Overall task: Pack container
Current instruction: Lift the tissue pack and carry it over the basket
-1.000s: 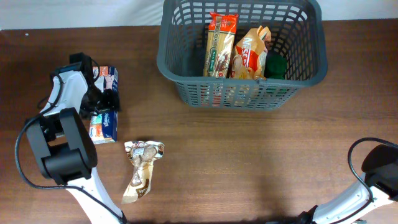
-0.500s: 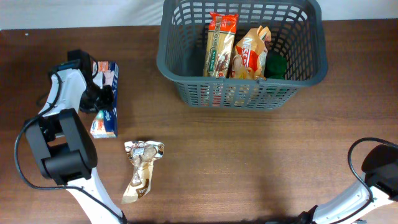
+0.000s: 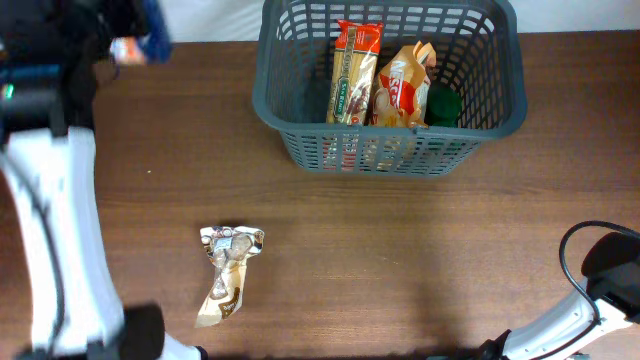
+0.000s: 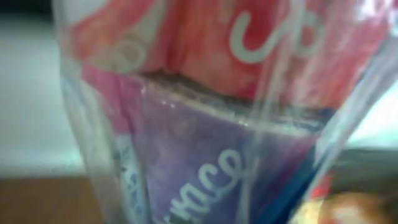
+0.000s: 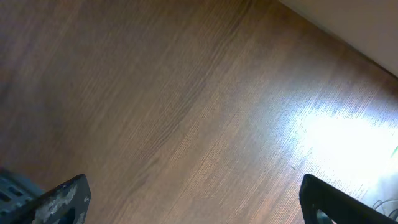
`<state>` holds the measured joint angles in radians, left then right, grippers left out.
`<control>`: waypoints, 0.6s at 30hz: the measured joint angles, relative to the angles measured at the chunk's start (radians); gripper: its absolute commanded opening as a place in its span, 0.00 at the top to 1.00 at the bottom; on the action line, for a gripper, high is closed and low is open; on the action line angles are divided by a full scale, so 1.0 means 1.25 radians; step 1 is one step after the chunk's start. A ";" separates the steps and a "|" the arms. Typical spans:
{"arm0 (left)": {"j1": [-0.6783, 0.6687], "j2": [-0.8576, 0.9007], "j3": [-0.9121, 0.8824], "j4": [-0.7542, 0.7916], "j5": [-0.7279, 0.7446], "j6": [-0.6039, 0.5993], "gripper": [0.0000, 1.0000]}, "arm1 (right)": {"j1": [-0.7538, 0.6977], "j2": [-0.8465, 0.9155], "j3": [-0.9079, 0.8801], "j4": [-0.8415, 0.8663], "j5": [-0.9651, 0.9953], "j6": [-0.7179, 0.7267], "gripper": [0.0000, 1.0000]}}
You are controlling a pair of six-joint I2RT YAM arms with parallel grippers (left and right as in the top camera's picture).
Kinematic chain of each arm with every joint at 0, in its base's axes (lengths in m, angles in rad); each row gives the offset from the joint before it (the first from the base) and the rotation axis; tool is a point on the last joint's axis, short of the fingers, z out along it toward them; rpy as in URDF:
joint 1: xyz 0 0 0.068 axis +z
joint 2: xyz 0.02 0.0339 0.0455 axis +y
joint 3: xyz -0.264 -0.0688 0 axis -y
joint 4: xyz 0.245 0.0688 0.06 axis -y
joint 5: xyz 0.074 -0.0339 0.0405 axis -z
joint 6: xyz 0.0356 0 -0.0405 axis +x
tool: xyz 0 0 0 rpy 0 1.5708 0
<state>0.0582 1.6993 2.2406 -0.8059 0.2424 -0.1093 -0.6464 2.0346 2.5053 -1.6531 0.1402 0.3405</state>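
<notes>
The container (image 3: 390,150), a dark grey slotted basket, stands at the back centre of the table. Inside it lie a long red-and-tan packet (image 3: 355,70), an orange bag (image 3: 402,85) and a dark green item (image 3: 443,103). My left gripper (image 3: 118,28) is raised high at the back left, blurred, shut on a blue, red and white packet (image 3: 148,38). That packet (image 4: 205,124) fills the left wrist view and hides the fingers. My right gripper (image 5: 196,205) stands open over bare wood at the front right.
A crumpled silver-and-gold wrapper (image 3: 228,270) lies on the table at the front left. The left arm's white link (image 3: 55,220) looms down the left edge of the overhead view. The right arm's base and cable (image 3: 605,265) sit at the front right corner.
My left gripper has shut on the blue packet and lifted it off the table, up and toward the back left. The right arm has not moved.
</notes>
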 measured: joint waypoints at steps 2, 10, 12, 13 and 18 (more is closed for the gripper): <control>-0.066 -0.037 0.037 0.022 0.010 -0.009 0.98 | 0.000 0.000 0.000 0.000 0.000 0.000 0.01; -0.335 -0.003 0.062 0.025 -0.114 -0.006 0.98 | 0.000 0.000 0.000 0.000 0.000 0.000 0.01; -0.363 0.038 0.059 0.026 -0.131 0.005 0.98 | 0.000 0.000 0.000 0.000 0.000 0.000 0.01; -0.375 0.063 0.056 0.025 -0.136 0.010 0.98 | 0.000 0.000 0.000 0.000 0.000 0.000 0.01; -0.386 0.175 0.049 0.024 -0.153 0.016 0.98 | 0.000 0.000 0.000 0.000 0.000 0.000 0.01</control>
<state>-0.4248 1.9175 2.3020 -0.7753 0.0509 -0.0898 -0.6464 2.0346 2.5053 -1.6531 0.1402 0.3405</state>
